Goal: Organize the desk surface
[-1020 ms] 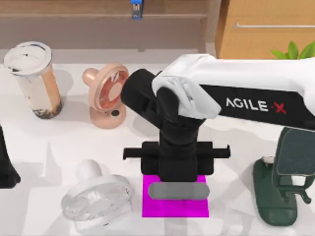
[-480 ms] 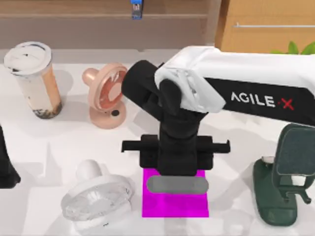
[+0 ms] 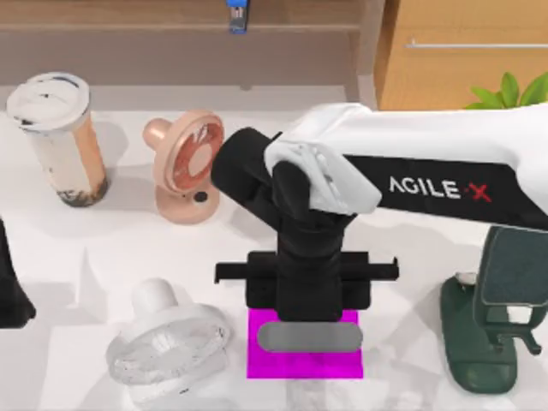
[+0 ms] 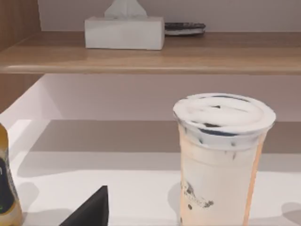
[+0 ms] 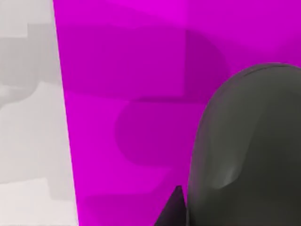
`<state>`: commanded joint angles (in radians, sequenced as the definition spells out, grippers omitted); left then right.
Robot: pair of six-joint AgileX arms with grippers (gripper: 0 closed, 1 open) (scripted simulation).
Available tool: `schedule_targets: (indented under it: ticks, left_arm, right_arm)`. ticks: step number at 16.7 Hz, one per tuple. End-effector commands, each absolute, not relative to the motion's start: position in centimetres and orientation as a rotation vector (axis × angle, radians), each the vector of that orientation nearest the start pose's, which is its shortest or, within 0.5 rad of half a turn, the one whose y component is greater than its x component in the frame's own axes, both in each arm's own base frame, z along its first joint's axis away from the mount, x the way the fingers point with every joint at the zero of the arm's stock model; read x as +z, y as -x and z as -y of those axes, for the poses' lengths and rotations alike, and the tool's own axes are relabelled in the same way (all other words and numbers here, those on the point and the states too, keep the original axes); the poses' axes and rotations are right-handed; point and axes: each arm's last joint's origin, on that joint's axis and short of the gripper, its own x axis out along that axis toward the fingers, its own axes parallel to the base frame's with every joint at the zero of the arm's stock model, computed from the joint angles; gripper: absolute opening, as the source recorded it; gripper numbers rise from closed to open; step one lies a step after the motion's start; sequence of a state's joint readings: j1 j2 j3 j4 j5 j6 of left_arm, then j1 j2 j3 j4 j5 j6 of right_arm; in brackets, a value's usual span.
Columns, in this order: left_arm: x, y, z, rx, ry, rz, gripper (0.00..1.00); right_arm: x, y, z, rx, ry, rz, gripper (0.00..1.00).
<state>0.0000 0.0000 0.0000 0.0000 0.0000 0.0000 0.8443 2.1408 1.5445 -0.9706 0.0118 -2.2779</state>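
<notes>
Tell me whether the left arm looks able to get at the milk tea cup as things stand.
Probably yes. The left claw sits at the table's left edge, and the milk tea cup stands upright just beyond it; the left wrist view shows bare desk surface before the cup.

The magenta mat [image 3: 305, 355] serves as landmark on the desk surface [image 3: 128, 235]. Directly over it hangs the right gripper [image 3: 308, 336], with a grey oblong object [image 3: 310, 336] held above the mat, so approach from above is blocked. Just left of the mat a clear fan [image 3: 169, 351] crowds that side. Right of it stands a dark green stand [image 3: 488, 334], with bare tabletop between. Behind the mat, a pink fan [image 3: 187, 167] and a lidded drink cup [image 3: 58, 137] stand farther left, open white surface lying between them and the mat.
</notes>
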Motion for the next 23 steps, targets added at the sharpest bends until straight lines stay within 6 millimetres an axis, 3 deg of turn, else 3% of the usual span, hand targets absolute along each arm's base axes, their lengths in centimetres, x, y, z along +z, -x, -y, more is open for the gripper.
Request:
schedule_targets:
  ticks: [2,15,23]
  left_arm:
    - [16.0,-10.57,0.12,0.0,0.0,0.0,1.0]
    - [16.0,-10.57,0.12,0.0,0.0,0.0,1.0]
    - [16.0,-10.57,0.12,0.0,0.0,0.0,1.0]
  right_arm:
    - [13.51,-26.65,-30.51,2.207,2.228,-0.015,0.0]
    - [13.51,-26.65,-30.51,2.207,2.228,-0.015,0.98]
    - [13.51,-26.65,-30.51,2.207,2.228,-0.015,1.0]
